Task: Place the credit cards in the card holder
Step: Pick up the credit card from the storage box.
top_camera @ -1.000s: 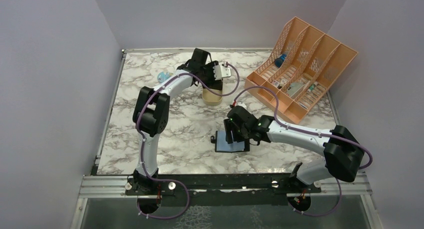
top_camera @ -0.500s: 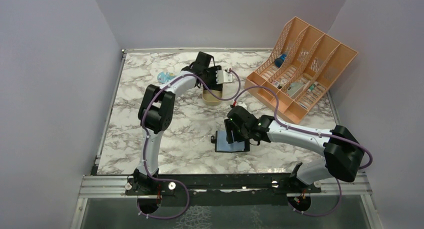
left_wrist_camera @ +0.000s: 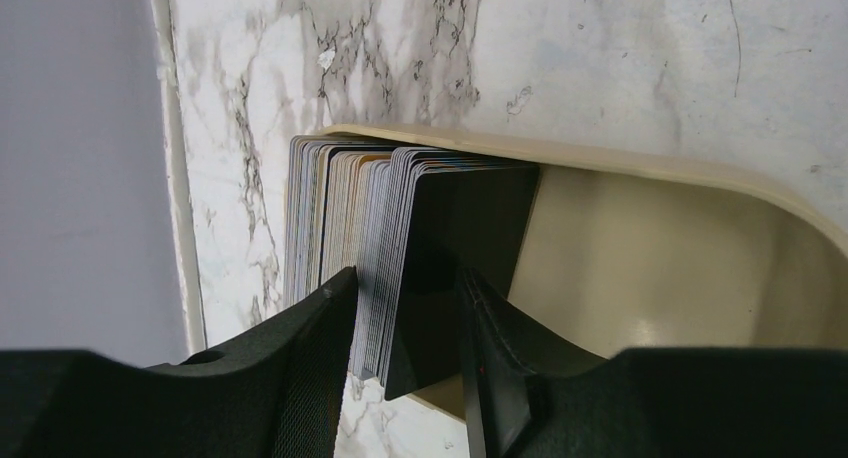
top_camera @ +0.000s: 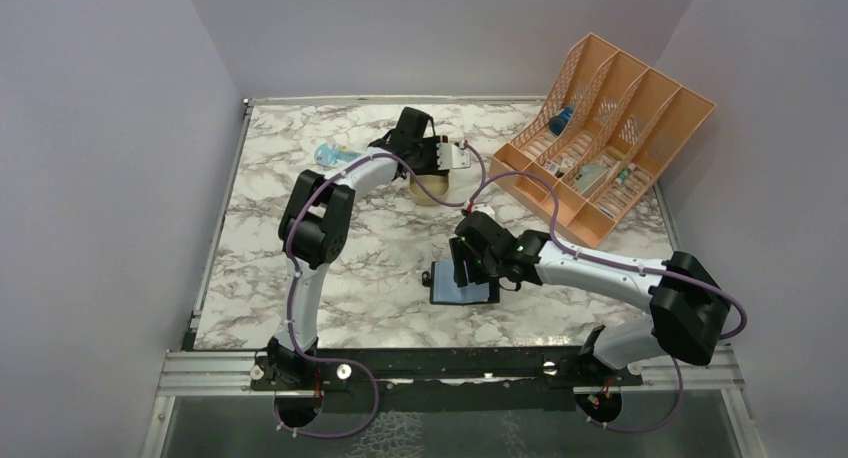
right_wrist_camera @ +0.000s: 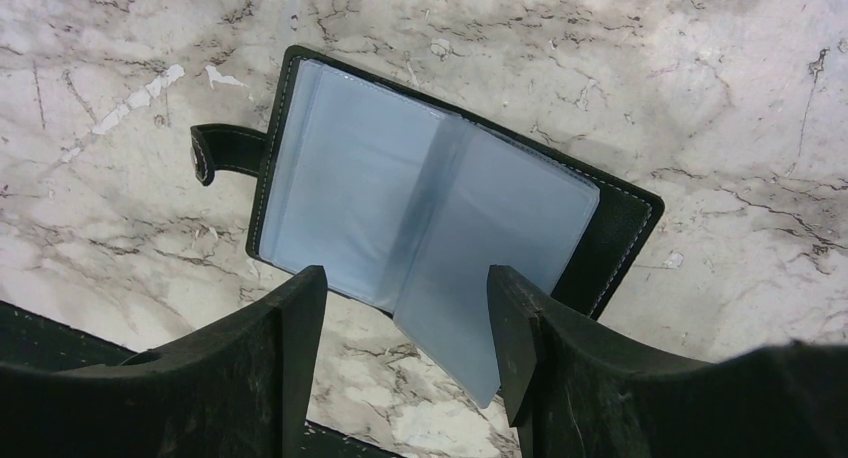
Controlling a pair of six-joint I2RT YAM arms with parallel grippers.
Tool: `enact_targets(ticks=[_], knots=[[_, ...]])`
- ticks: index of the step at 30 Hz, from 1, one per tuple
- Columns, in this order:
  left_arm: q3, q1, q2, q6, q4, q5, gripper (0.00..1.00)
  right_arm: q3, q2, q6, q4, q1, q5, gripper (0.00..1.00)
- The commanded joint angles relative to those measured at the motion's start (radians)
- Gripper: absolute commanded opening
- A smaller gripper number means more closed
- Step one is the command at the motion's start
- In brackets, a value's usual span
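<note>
Table: marble-patterned top carrying everything you see here.
Clear item: small, with a blue end, lying at the far left of the table, just beside your left arm's forearm; too small for you to tell more.
Left gripper: pointed down into the tin at the far middle of the table. Its fingers are partly closed on either side of a slice of the card stack, close against it. You cannot tell whether they actually pinch it.
Credit cards: standing on edge, packed together at one end of the tin, with a dark card on the outside of the stack.
Tin: beige, rounded and open on the table, its bare inner wall showing beside the stack.
Card holder: lying open and flat near the middle of the table, nearer to you than the tin and well apart from it. Its blue-grey sleeves face up on the black cover, and its snap tab sticks out at one side.
Right gripper: hovering right over the open holder, fingers spread wide and holding nothing; you see the sleeves through the gap.
Rack: orange slotted organiser at the far right of the table, leaning back, with small items in its compartments.
</note>
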State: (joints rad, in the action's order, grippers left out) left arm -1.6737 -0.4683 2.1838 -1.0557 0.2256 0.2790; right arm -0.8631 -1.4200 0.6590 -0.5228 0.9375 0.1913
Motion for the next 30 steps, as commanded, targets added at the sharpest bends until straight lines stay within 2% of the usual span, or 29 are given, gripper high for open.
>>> enact_targets(ticks=[1,8,17,21,25,30], knots=[[0.027,-0.010,-0.046,-0.017,-0.067,-0.049,0.42,-0.008,0.033,0.010,-0.008,0.004,0.028,0.60],[0.040,-0.018,-0.064,-0.026,-0.090,-0.073,0.43,-0.005,0.036,0.010,-0.004,0.004,0.030,0.60],[0.041,-0.023,-0.074,-0.042,-0.093,-0.095,0.37,0.001,0.039,0.011,-0.001,0.004,0.028,0.60],[0.041,-0.027,-0.080,-0.047,-0.093,-0.096,0.26,0.002,0.036,0.013,0.004,0.004,0.025,0.60],[0.049,-0.038,-0.099,-0.052,-0.087,-0.101,0.22,0.004,0.040,0.014,0.006,0.004,0.023,0.60],[0.074,-0.046,-0.133,-0.028,-0.069,-0.083,0.05,0.010,0.056,0.013,0.012,0.004,0.017,0.60]])
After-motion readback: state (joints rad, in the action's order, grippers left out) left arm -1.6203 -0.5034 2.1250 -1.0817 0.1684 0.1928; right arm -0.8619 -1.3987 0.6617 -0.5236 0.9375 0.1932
